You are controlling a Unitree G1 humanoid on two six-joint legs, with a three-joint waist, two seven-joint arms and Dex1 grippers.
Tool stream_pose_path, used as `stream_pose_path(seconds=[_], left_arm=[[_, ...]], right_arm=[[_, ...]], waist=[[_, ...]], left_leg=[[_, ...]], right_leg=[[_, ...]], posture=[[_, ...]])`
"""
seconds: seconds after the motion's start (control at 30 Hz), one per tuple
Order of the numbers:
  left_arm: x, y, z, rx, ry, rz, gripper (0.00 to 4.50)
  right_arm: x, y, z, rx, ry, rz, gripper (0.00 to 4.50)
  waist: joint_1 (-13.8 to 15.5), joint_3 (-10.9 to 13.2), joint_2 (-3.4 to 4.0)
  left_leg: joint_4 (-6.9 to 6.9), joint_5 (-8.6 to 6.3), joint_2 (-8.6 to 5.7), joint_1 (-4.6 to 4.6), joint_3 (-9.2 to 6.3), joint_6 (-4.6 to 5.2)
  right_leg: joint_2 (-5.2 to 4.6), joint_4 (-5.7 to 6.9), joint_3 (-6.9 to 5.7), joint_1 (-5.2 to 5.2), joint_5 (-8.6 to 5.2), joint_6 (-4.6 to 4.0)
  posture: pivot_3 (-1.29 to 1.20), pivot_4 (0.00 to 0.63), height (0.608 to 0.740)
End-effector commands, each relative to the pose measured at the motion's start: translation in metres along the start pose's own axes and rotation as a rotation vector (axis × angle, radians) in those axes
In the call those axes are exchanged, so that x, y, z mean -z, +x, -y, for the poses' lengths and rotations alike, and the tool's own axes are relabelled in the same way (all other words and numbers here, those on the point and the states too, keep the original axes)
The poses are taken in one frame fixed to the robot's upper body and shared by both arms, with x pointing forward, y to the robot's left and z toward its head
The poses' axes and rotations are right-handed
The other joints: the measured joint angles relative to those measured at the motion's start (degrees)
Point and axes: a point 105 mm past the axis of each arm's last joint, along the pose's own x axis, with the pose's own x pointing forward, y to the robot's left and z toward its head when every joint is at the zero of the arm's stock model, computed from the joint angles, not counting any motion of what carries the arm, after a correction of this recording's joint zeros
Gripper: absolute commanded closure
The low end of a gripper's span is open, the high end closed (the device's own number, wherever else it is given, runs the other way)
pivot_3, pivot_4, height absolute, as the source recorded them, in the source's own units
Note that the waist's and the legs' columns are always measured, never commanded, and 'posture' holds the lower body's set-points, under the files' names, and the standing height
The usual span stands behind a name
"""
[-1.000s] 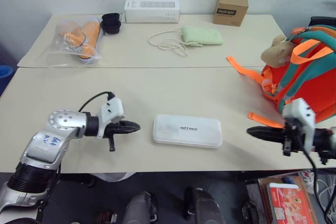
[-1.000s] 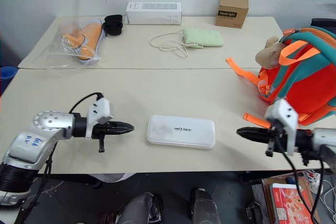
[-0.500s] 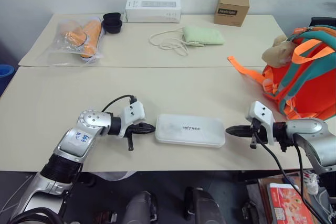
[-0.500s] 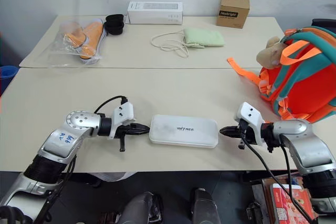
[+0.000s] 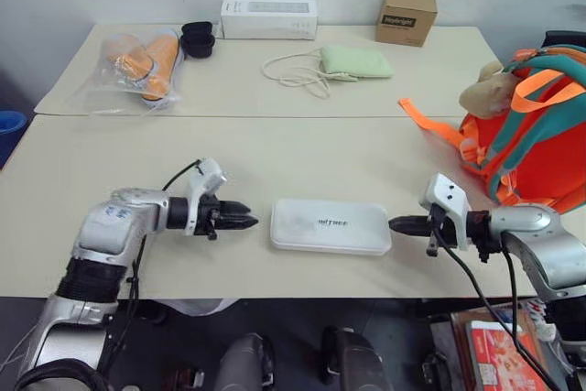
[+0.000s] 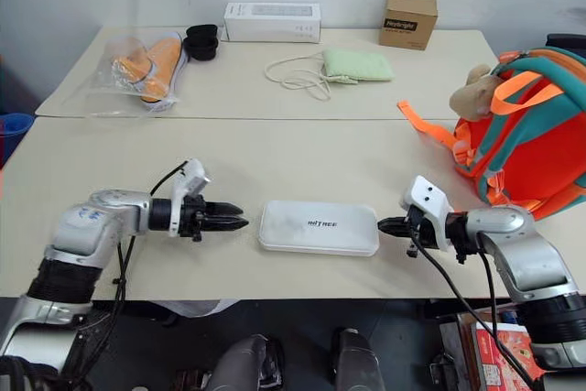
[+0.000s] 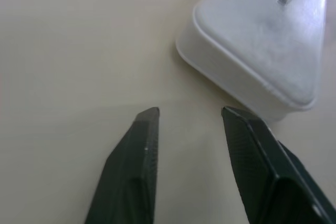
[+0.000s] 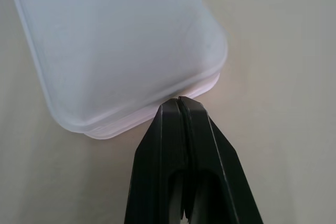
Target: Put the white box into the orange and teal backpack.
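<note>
Both arms have come in toward the middle since the earlier pictures. Before, the left gripper (image 5: 245, 222) was pinched together and sat well to the left of the white box (image 5: 330, 226). Now its two fingers (image 7: 143, 145) have come apart, and it points at the box's left end from just beside it, not touching. The right gripper (image 5: 399, 223) was far off at the right edge, by the orange straps. Now it sits at the box's right end with its fingers pressed together, and its tip seems to touch the short side.

Not much of the job is done. The white box lies flat on the table (image 5: 275, 157), in the lower middle of the head picture. Nobody holds it yet. The orange and teal backpack (image 5: 536, 130) stands at the right edge, well apart from the box. What is left is to grab the box, lift it, carry it right and put it inside the backpack.
</note>
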Motion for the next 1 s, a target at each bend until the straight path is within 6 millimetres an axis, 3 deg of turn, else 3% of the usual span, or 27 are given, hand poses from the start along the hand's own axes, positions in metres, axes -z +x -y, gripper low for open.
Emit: stream_pose_path(seconds=[0.03,0.17,0.2,0.43,0.63,0.83,1.0], left_arm=[[-0.006,-0.008,0.015,0.099,-0.197,0.028,1.36],[0.003,-0.001,0.020,0.130,-0.309,-0.025,0.09],[0.006,0.003,0.020,0.129,-0.327,-0.041,0.03],[-0.001,0.039,0.017,0.149,-0.479,-0.034,0.03],[0.009,0.067,0.025,0.191,-0.503,-0.102,0.03],[0.002,0.082,0.041,0.271,-0.462,-0.146,0.03],[-0.007,0.083,0.044,0.291,-0.462,-0.138,0.03]], right_arm=[[-0.005,-0.005,-0.001,0.022,-0.049,0.005,4.50],[-0.002,-0.005,-0.002,0.027,-0.055,0.000,4.50],[-0.001,-0.005,-0.002,0.028,-0.057,-0.001,4.50],[-0.007,0.001,-0.004,0.023,-0.067,0.019,4.50],[-0.009,0.003,-0.002,0.042,-0.048,0.039,4.50],[-0.007,0.004,-0.002,0.047,-0.046,0.045,4.50],[-0.009,0.005,-0.003,0.051,-0.045,0.058,4.50]], waist=[[-0.1,0.0,0.00],[-0.1,0.0,0.00],[-0.1,0.0,0.00],[0.4,0.0,0.00],[0.6,0.0,0.00],[1.4,0.0,0.00],[1.3,0.0,0.00]], left_leg=[[0.00,0.00,-0.02,0.01,0.00,0.00],[0.01,0.01,-0.03,0.03,-0.01,0.00],[0.00,0.01,-0.04,0.03,-0.01,-0.01],[0.03,0.04,-0.13,0.09,-0.09,0.00],[0.05,0.05,-0.13,0.13,-0.10,0.00],[0.05,0.01,-0.17,0.16,-0.11,-0.10],[0.05,0.03,-0.16,0.13,-0.11,-0.04]], right_leg=[[0.00,0.03,0.01,0.03,0.00,0.01],[0.03,0.18,0.01,0.04,-0.01,0.05],[0.04,0.19,0.02,0.04,-0.01,0.05],[0.00,0.07,0.00,0.14,-0.01,0.05],[-0.07,0.02,0.01,0.16,0.01,0.07],[-0.11,0.02,0.07,0.18,0.01,0.07],[-0.14,-0.04,0.14,0.17,0.01,0.07]], posture=[[0.00,0.150,0.740],[0.00,0.150,0.740],[0.00,0.150,0.740],[0.00,0.150,0.740],[0.00,0.150,0.740],[0.00,0.150,0.740],[0.00,0.150,0.740]])
